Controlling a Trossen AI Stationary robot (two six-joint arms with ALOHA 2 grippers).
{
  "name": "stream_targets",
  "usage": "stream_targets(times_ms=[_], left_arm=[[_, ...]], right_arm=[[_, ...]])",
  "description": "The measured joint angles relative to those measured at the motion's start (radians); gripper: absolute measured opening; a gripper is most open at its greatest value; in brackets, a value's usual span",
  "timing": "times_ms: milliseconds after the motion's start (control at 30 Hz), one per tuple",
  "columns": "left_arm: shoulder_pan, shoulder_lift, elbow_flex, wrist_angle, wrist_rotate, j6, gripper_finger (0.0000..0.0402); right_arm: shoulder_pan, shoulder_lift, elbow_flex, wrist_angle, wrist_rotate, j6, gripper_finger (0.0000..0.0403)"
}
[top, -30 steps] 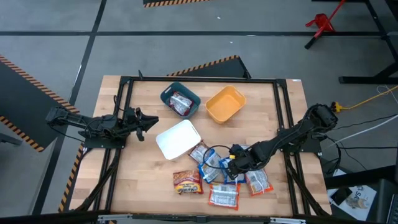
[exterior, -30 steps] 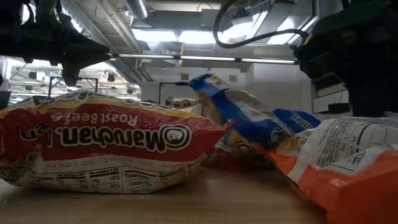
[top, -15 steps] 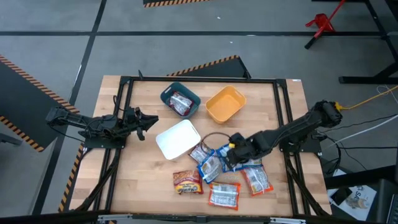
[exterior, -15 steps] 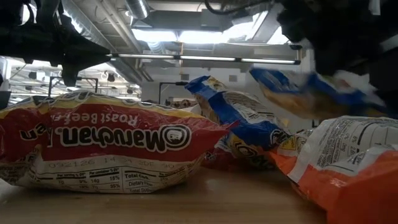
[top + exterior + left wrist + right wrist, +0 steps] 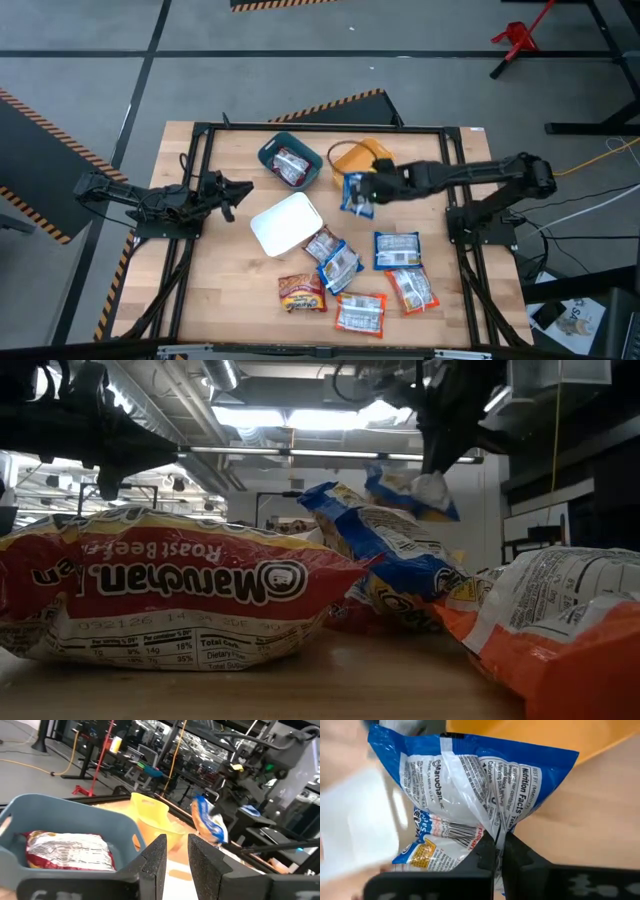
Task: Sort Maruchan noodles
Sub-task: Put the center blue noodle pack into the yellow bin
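Observation:
My right gripper [image 5: 372,186] is shut on a blue-and-white noodle packet [image 5: 355,194] in the air between the orange bin [image 5: 366,165] and the white bin [image 5: 287,222]. The low view shows that packet [image 5: 412,490] hanging high. A dark red packet [image 5: 292,165] lies flat in the teal bin [image 5: 290,150]. Several more packets lie flat on the near part of the table: blue ones [image 5: 397,249] [image 5: 340,268], orange ones [image 5: 413,290] [image 5: 361,313] and a red one [image 5: 301,293]. My left gripper [image 5: 244,188] hovers open at the table's left, facing the teal bin [image 5: 65,820]. My right gripper pinches the raised back seam [image 5: 496,827] of the blue-and-white packet between its two fingers. It reaches in angled steeply down from the table's right. The packet is lifted clear of the table and hangs off the fingertips with its printed back toward the wrist camera.
A dark metal frame [image 5: 455,170] runs around the table top. The three bins stand in the far middle, the white one nearest the pile. Bare wood [image 5: 225,280] lies at the near left. My right arm [image 5: 470,175] stretches across the table's right half.
My right gripper has lifted a blue-and-white packet out of the pile at the near right. It has carried it up, toward the far edge and leftward, to beside the orange bin. The packet now hangs clear of the table.

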Motion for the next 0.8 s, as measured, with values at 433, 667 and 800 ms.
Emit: stream_targets(times_ms=[433,667,800], left_arm=[[0.0,0.0,0.0,0.0,-0.082,0.0,0.0073],[0.0,0.0,0.0,0.0,-0.113,0.0,0.0073],[0.0,0.0,0.0,-0.001,-0.121,0.0,0.0073]], right_arm=[[-0.227,0.002,-0.041,0.069,0.175,0.188,0.0],[-0.246,0.002,-0.137,0.147,0.18,0.402,0.0],[-0.247,0.002,-0.176,0.166,0.181,0.454,0.0]])
